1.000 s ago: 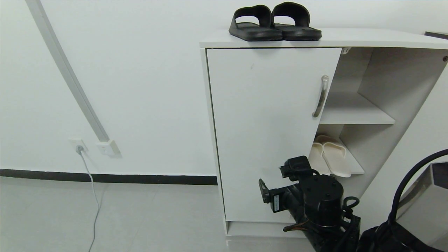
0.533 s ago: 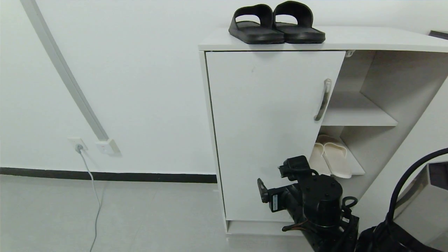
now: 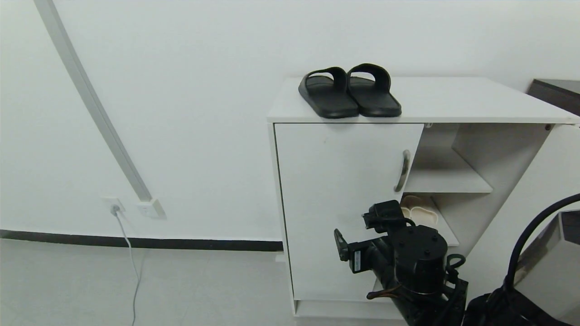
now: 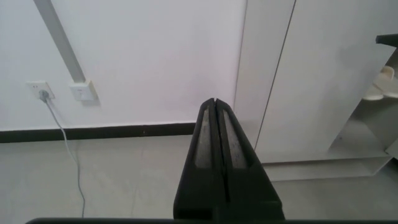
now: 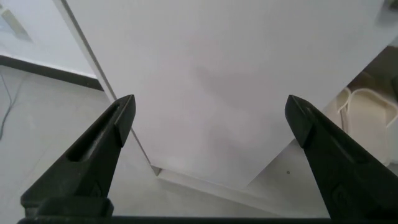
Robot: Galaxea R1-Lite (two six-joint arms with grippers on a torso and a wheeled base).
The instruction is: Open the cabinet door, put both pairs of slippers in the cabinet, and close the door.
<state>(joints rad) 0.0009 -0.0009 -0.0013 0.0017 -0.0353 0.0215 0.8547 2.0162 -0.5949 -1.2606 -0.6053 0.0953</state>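
Observation:
A pair of black slippers [image 3: 349, 92] sits side by side on top of the white cabinet [image 3: 453, 102]. The cabinet's left door [image 3: 340, 194], with a metal handle [image 3: 402, 171], is shut. Its right door [image 3: 530, 194] is swung open, baring two shelves. A cream pair of slippers [image 3: 419, 213] [image 5: 359, 106] [image 4: 384, 84] lies on the lower shelf. My right gripper [image 3: 358, 235] [image 5: 208, 106] is open, low down and close in front of the shut left door. My left gripper [image 4: 214, 107] is shut on nothing, out over the floor to the left of the cabinet.
On the wall to the left are a socket with a grey cable [image 3: 114, 209] and a slanting grey conduit [image 3: 90, 99]. Bare floor [image 3: 158, 285] lies left of the cabinet. A grey box [image 3: 550, 267] stands at the right, with dark furniture [image 3: 555, 90] behind the cabinet.
The head camera has risen, so the cabinet sits lower in the picture and its top shows from above. The slippers and doors have not visibly moved.

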